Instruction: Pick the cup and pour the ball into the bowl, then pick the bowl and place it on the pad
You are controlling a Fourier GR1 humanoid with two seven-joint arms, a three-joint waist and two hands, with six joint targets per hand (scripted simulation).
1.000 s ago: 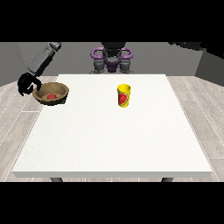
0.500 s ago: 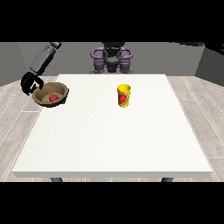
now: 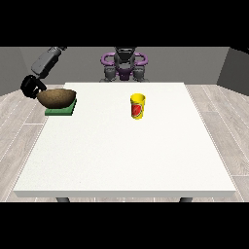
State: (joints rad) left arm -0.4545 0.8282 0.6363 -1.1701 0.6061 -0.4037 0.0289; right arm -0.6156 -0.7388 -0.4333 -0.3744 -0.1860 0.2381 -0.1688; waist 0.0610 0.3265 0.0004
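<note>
At the far left corner of the white tabletop [image 3: 126, 155] lies a green pad [image 3: 60, 109], and a brown bowl [image 3: 57, 97] sits over it, tilted a little so its inside is hidden. Whether the bowl rests on the pad or hangs just above it cannot be told. The black hand at the view's left [image 3: 31, 86] is at the bowl's left rim, its fingers curled around the edge. Well apart, right of centre, a yellow cup [image 3: 137, 107] with a red mark stands upright. No ball can be seen.
</note>
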